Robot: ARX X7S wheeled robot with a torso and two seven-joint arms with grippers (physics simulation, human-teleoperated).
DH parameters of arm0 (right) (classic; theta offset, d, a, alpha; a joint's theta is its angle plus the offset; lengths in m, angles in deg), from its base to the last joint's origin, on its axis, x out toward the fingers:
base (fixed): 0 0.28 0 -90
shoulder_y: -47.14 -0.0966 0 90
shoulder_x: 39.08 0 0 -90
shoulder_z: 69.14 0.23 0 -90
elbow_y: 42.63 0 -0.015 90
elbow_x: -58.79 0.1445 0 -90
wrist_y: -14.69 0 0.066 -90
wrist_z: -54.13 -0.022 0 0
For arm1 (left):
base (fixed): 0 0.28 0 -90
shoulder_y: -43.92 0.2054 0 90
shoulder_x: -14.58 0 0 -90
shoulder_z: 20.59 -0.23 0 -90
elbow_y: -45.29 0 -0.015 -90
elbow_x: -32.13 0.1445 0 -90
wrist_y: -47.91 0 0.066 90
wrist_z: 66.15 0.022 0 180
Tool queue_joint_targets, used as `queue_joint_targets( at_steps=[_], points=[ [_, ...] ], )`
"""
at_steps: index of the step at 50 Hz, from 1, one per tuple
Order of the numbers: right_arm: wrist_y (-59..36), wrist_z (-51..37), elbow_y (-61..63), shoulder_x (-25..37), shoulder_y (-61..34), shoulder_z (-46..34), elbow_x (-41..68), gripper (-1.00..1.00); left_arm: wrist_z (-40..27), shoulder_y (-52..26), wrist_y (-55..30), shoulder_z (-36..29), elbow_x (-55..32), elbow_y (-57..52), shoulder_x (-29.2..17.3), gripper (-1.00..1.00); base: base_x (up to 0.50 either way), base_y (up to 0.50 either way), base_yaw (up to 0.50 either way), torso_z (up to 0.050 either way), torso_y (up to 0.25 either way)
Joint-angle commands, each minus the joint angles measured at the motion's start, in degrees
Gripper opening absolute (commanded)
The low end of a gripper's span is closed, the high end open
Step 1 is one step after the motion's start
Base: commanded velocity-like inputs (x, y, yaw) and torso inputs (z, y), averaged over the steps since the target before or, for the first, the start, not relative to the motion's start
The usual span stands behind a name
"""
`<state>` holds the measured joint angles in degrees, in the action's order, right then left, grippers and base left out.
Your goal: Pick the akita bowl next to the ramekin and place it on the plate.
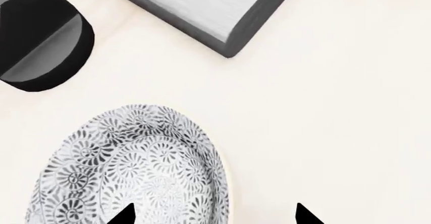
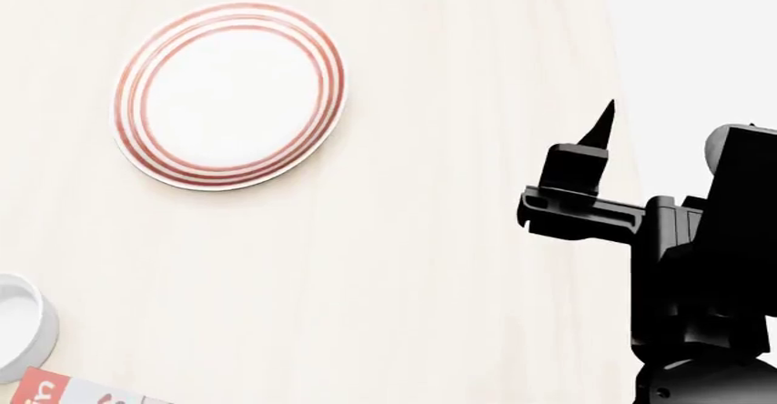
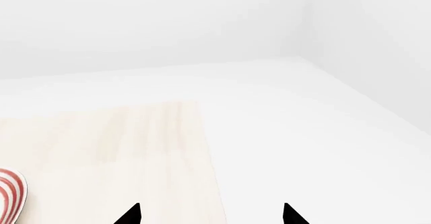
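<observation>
A grey-patterned akita bowl [image 1: 135,168] sits on the pale wood table in the left wrist view. My left gripper [image 1: 215,216] hovers over it, open. One fingertip [image 1: 126,215] is above the bowl's inside and the other [image 1: 306,217] is above bare table outside the rim. The ramekin [image 2: 18,327] is a small white cup cut off at the head view's left edge. The plate [image 2: 231,95], white with red rings, lies farther back and is empty; a sliver of the plate [image 3: 10,193] also shows in the right wrist view. My right gripper [image 2: 601,126] [image 3: 210,216] is open and empty over the table's right edge.
A black cylinder [image 1: 40,37] and a grey slab-like box [image 1: 202,7] lie on the table beyond the bowl. A red-and-white printed box [image 2: 61,390] pokes in beside the ramekin. The table's right edge [image 2: 613,76] drops off to white floor.
</observation>
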<state>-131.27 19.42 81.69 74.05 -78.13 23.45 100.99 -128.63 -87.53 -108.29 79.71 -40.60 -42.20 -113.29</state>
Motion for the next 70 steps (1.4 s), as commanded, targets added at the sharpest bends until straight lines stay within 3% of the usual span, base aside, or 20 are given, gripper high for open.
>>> queue_joint_targets(
  at_steps=[1, 12, 13, 43, 56, 65, 66, 70],
  points=[
    [-0.2, 0.8, -0.2, -0.9, -0.3, 1.3, -0.6, 1.00, 1.8, 1.7, 0.4, 1.2, 0.7, -1.0, 1.6, 1.00, 0.00, 0.00, 0.00, 0.000, 0.000],
    [0.4, 0.9, -0.5, -0.8, -0.1, 1.0, -0.7, 1.00, 1.5, 1.0, -0.6, 0.6, 0.2, -1.3, 1.0, 1.00, 0.00, 0.00, 0.00, 0.000, 0.000],
    [0.5, 0.9, -0.6, -0.8, -0.1, 1.0, -0.7, 1.00, 1.6, 1.0, -0.4, 0.6, 0.2, -1.2, 1.1, -1.00, 0.00, 0.00, 0.00, 0.000, 0.000],
    [0.3, 0.0, -0.3, -0.5, -0.1, 1.1, 0.3, 1.00, 0.6, -0.6, -2.6, -0.8, -0.1, -3.4, -2.2, -1.00, 0.00, 0.00, 0.00, 0.000, 0.000],
    [1.0, 0.1, -0.7, -0.4, 0.1, 0.7, 0.0, 1.00, 13.2, -21.7, -5.6, -16.4, 7.9, -0.9, -5.7, -1.00, 0.00, 0.00, 0.00, 0.000, 0.000],
    [1.5, 0.2, -0.9, -0.3, 0.2, 0.5, -0.1, 1.00, 28.1, -38.7, -2.3, -31.0, 17.4, 4.4, -3.3, -1.00, 0.00, 0.00, 0.00, 0.000, 0.000],
    [1.2, 0.0, -0.7, -0.3, 0.1, 0.6, 0.1, 1.00, 32.6, -43.4, -0.6, -33.5, 18.9, 6.9, -1.3, -1.00, 0.00, 0.00, 0.00, 0.000, 0.000],
    [1.5, 0.0, -0.8, -0.2, 0.2, 0.5, 0.0, 1.00, 38.6, -50.1, -0.1, -40.2, 23.1, 10.1, 0.9, -1.00, 0.00, 0.00, 0.00, 0.000, 0.000]
  ],
)
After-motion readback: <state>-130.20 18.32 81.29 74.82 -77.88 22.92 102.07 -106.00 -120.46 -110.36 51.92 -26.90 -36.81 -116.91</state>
